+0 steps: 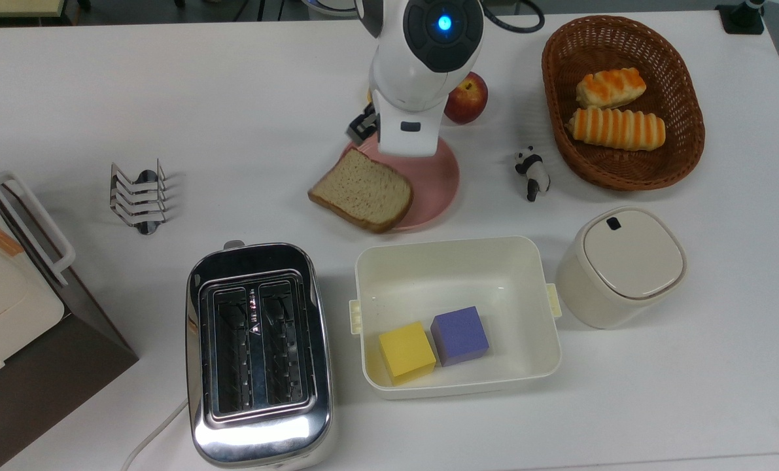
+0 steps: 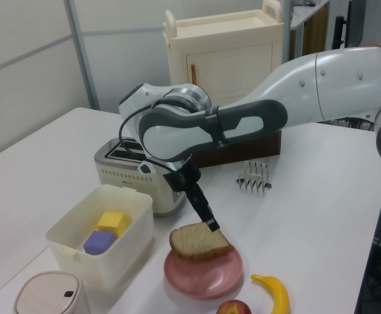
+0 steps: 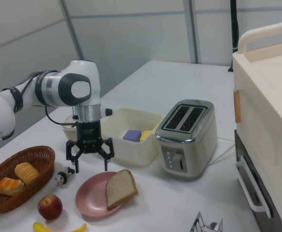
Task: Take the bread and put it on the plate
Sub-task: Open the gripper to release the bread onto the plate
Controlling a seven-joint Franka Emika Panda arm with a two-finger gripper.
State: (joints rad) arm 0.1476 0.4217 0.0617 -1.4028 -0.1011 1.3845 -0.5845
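At frame centre, top view: the bread slice [image 1: 362, 190] lies flat, overhanging the pink plate [image 1: 440, 180] at its lower-left rim.
Gripper [image 3: 89, 162]: fingers spread apart, empty, above the plate.
Your move: lift straight up; don't nudge the slice.

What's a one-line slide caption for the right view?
Open pincer above the pink plate, bread lying on it and overhanging the rim.

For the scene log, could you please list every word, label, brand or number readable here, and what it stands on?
No text can be read anywhere.
Toaster: small marks between its slots, too small to read.
Robot arm: a glowing blue dot, not a letter or number.
Bread, plate, tub, lidded bin: unmarked.
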